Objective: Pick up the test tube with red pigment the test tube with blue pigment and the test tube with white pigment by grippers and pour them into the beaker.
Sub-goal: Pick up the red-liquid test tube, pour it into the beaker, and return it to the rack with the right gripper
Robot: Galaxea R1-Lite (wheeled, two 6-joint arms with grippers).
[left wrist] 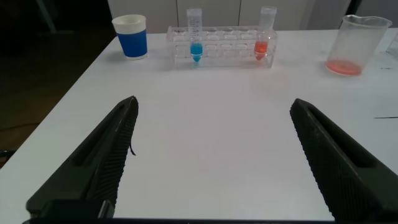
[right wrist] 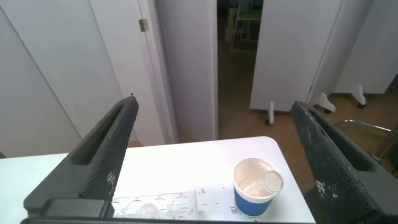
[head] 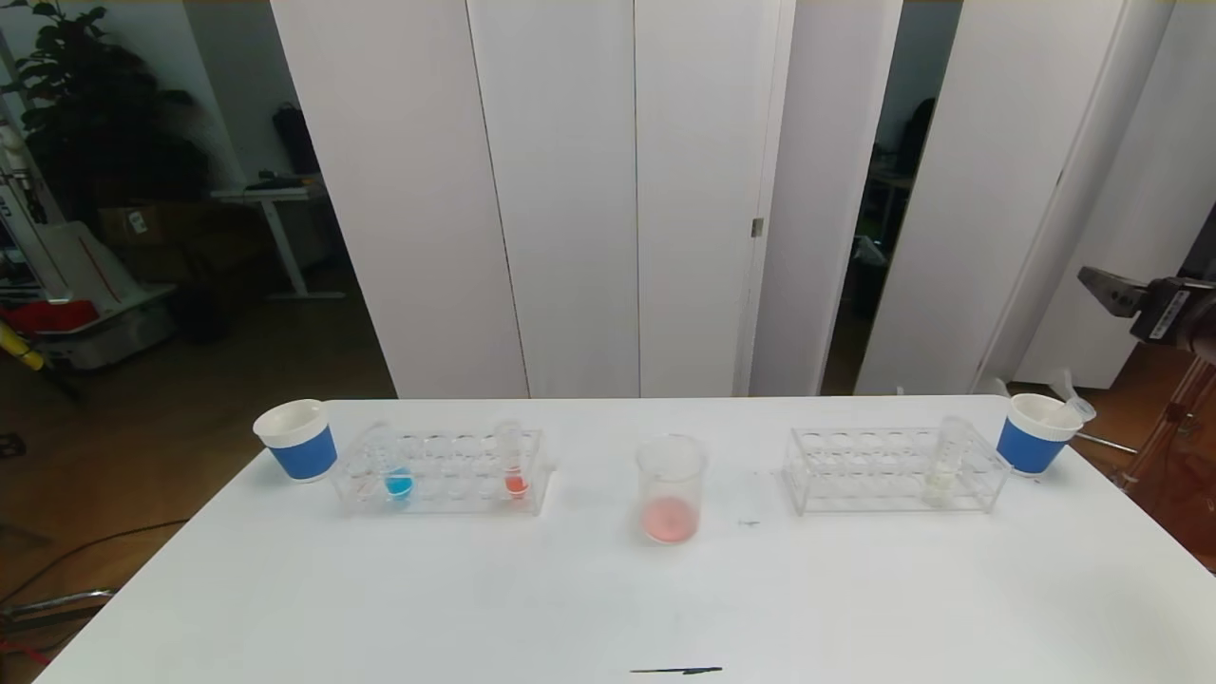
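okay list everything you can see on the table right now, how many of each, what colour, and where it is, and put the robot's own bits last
table: one, white, spanning the head view.
beaker: one, clear with pink-red residue at the bottom, table centre.
left rack: one, clear, left of the beaker.
test tube with blue pigment: one, left end of the left rack.
test tube with red pigment: one, right end of the left rack.
right rack: one, clear, right of the beaker.
test tube with white pigment: one, right end of the right rack.
paper cups: two, white with blue bands; left cup at the table's left edge, right cup at its right edge.
left pincer: open, above the table's near left.
right pincer: open, raised beyond the right cup.
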